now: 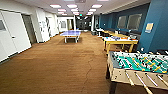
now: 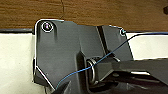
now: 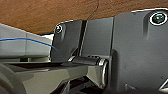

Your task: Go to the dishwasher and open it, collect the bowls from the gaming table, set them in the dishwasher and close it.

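While the robot stands on the brown carpet [image 1: 57, 67] of a long games room, its arms are tucked low. The left arm's dark wrist plate [image 2: 65, 55] hangs over the carpet and a pale surface [image 2: 15, 62], with a thin blue cable [image 2: 107, 53] looping across it. The right arm's wrist plate [image 3: 135, 50] sits much the same way, over carpet, with another run of blue cable [image 3: 30, 40] beside it. Whether the left gripper or the right gripper is open or closed, I cannot tell.

Well ahead of both arms and off to their right is the gaming table [image 1: 119, 41], with its glossy white top and yellow frame and legs, standing near the deep blue wall [image 1: 160, 27]. Some small coloured things lie on its top, but they are too small and blurred to tell whether they are bowls.

Much nearer the arms, just ahead on the right side, is a football table [image 1: 140, 67] with a green field, rows of little figures and rods sticking out toward the robot. It stands between the arms and the gaming table.

Far ahead, slightly left of the arms, a blue table-tennis table [image 1: 71, 33] stands in the middle of the floor. Along the left side run white walls and a white door [image 1: 15, 32]. Rows of ceiling lights [image 1: 72, 6] stretch away down the room.
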